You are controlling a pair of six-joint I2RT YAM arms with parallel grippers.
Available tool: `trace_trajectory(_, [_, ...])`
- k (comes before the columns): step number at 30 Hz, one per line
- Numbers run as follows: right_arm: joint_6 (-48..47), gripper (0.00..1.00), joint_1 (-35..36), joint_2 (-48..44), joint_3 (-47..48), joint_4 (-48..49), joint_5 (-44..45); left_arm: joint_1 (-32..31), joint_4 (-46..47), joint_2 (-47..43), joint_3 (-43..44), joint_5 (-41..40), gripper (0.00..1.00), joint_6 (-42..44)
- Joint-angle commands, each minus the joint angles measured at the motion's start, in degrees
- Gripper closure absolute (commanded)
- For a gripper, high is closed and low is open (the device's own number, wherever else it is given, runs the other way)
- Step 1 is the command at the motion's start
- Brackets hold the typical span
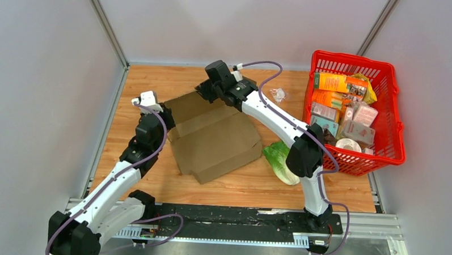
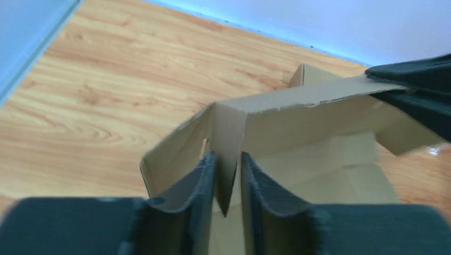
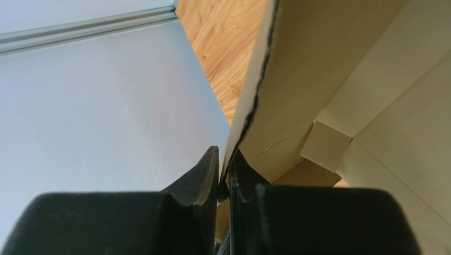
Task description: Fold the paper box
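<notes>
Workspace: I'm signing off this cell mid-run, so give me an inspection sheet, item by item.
Surface: wood table, no damage seen.
Job's things: box, brown cardboard, lying mostly flat and open, its left and far sides lifted.
Clutter: lettuce right of the box; small clear wrapper on the wood near the basket, which is red and full of packets.
Tools: left tool slightly open around the box's left side; right tool shut on its far edge.
Cables: purple cables run along each arm; no snag seen.
Surroundings: white walls on three sides; metal rail at the near edge.
</notes>
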Motion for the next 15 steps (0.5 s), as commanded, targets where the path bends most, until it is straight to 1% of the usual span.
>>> trace_trajectory(1, [-1.23, 0.89, -0.16, -0.78, -2.93, 6.61, -1.96, -0.20, -14.19, -6.01, 5.94, 0.59, 0.62, -6.03])
trace_trajectory(3, [-1.14, 0.92, -0.51, -1.83, -4.51, 7.23, -3.10, -0.20, -17.81, -8.65, 6.20, 3.04, 0.57, -6.20])
trace_trajectory(5, [-0.97, 0.95, -0.86, -2.89, -8.55, 9.60, -3.64, -0.11, -23.60, -13.31, 6.55, 4.46, 0.51, -6.38])
trace_trajectory(7, [-0.27, 0.97, -1.21, -4.12, -12.23, 12.49, -5.56, 0.15, -29.04, -17.60, 7.17, 5.43, 0.50, -6.12])
trace_trajectory(9, [0.09, 0.98, -1.92, -4.39, -13.56, 13.82, -7.84, 0.33, -32.14, -19.56, 8.13, 3.68, 0.50, -6.81])
trace_trajectory(10, [0.26, 1.00, -2.18, -4.39, -14.01, 14.87, -8.73, 0.68, -35.72, -19.83, 8.66, 2.63, 0.50, -7.60])
trace_trajectory(11, [0.09, 1.00, -2.62, -4.39, -14.88, 15.41, -9.34, 1.47, -38.02, -19.48, 10.23, 0.71, 0.50, -8.66])
trace_trajectory(12, [-0.09, 1.00, -2.80, -4.39, -15.15, 15.76, -10.31, 2.26, -40.22, -18.78, 11.12, 0.16, 0.50, -11.71])
trace_trajectory(13, [-0.70, 1.00, -2.89, -4.82, -15.67, 16.55, -10.67, 4.79, -43.63, -16.95, 11.73, 0.07, 0.50, -13.05])
trace_trajectory(15, [-0.97, 1.00, -3.50, -5.44, -18.31, 17.95, -11.11, 7.09, -47.25, -14.74, 13.41, -0.45, 0.51, -17.16])
